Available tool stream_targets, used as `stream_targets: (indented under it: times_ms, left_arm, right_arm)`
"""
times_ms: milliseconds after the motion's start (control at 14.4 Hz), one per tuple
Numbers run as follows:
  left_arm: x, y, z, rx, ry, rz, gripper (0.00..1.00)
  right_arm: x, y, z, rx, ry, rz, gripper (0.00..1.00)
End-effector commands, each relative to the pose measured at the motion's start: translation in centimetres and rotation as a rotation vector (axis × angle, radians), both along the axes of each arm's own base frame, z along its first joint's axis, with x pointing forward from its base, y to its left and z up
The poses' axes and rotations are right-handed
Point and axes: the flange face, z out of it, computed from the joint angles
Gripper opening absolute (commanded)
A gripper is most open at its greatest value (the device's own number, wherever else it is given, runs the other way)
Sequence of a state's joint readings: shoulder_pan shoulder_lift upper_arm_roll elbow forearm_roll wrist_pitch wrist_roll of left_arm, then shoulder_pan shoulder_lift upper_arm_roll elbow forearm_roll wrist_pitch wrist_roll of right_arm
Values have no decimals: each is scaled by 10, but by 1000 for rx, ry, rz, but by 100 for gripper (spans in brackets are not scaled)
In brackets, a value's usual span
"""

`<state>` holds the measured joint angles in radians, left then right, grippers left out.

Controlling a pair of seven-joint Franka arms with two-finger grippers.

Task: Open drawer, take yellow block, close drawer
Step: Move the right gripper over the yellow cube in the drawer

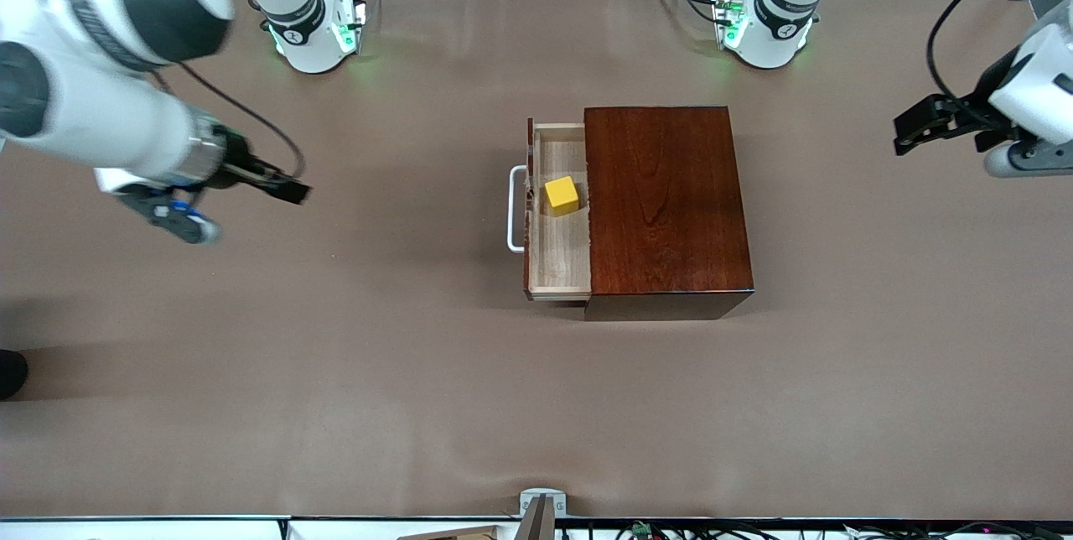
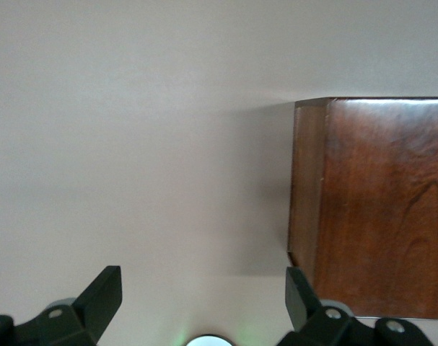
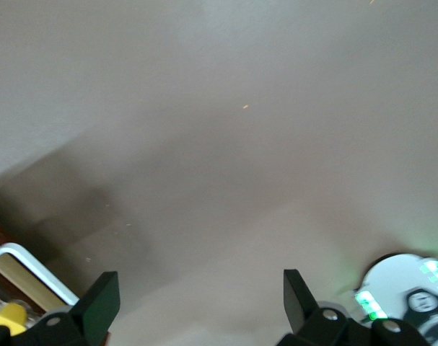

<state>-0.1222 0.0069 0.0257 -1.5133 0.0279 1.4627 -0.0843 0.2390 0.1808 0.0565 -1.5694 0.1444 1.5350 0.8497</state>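
Drawer (image 1: 557,221) open, yellow block (image 1: 562,194) inside, no writing legible

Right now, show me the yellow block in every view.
Front view: yellow block lies in the open drawer.
Left wrist view: not in it; only the box shows.
Right wrist view: a yellow sliver at the picture's edge, beside the handle.
Shared landmark: the handle.

R gripper (image 1: 289,188) up in air, jaws wide, empty, L gripper (image 1: 909,131) likewise raised, jaws apart, empty
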Motion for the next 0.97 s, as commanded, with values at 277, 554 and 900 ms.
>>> stream_targets:
  times_ms: [277,554,900]
  left_arm:
    - [-23,3,18,-26,-91,-39,100]
    - [-19,2,19,-25,-95,-43,100]
    - [-17,9,17,-27,-84,-29,100]
  right_arm:
    - [-33,138,-33,-71,-18,-220,100]
    - [-56,221,-72,-89,-61,-355,100]
    - [-69,283,-102,-63,-90,-589,100]
